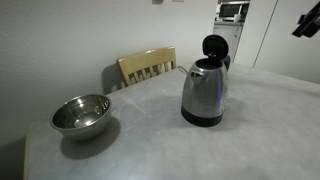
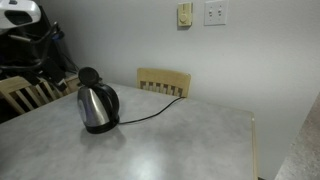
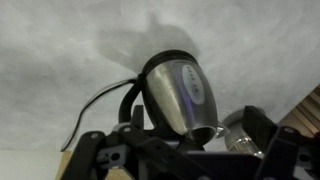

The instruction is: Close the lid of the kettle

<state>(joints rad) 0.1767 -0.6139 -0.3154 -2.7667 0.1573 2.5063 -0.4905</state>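
Note:
The brushed-steel kettle (image 1: 204, 92) stands on the grey table, and it also shows in the other exterior view (image 2: 98, 105). Its round black lid (image 1: 214, 46) stands upright and open at the top rim, seen in both exterior views (image 2: 89, 76). My gripper (image 1: 305, 20) hangs to the side of the kettle, apart from it. In the wrist view the kettle (image 3: 178, 90) fills the middle, and the gripper's dark fingers (image 3: 185, 150) are spread wide and empty. The lid is not clear in the wrist view.
A wide steel bowl (image 1: 81, 113) sits on the table (image 1: 260, 130) apart from the kettle, and shows in the wrist view (image 3: 235, 130). A wooden chair (image 1: 148, 66) stands behind the table. The kettle's black cord (image 2: 150, 115) runs across the table toward the wall.

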